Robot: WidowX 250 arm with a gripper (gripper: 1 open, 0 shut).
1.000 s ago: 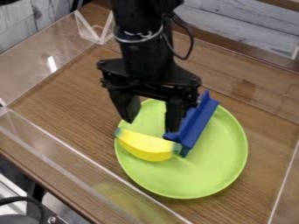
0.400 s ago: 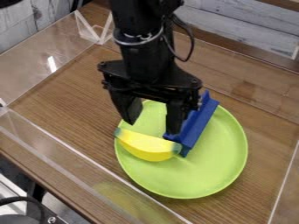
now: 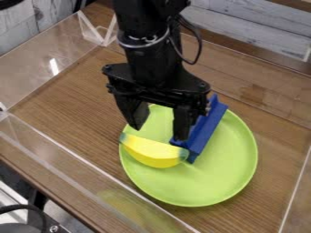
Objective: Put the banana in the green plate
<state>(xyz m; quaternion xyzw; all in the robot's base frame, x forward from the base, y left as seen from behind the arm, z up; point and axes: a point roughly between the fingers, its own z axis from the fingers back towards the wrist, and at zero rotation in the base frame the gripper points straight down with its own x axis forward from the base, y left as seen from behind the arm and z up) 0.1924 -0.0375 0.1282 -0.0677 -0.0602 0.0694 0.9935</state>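
the banana (image 3: 151,152) lies at nine o'clock in the green plate (image 3: 225,164), the tool (image 3: 161,118) spread open above, gripping nothing.

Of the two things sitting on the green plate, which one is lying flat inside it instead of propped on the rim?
The yellow banana. It lies flat inside the green plate, while the blue block leans tilted across the plate's back rim.
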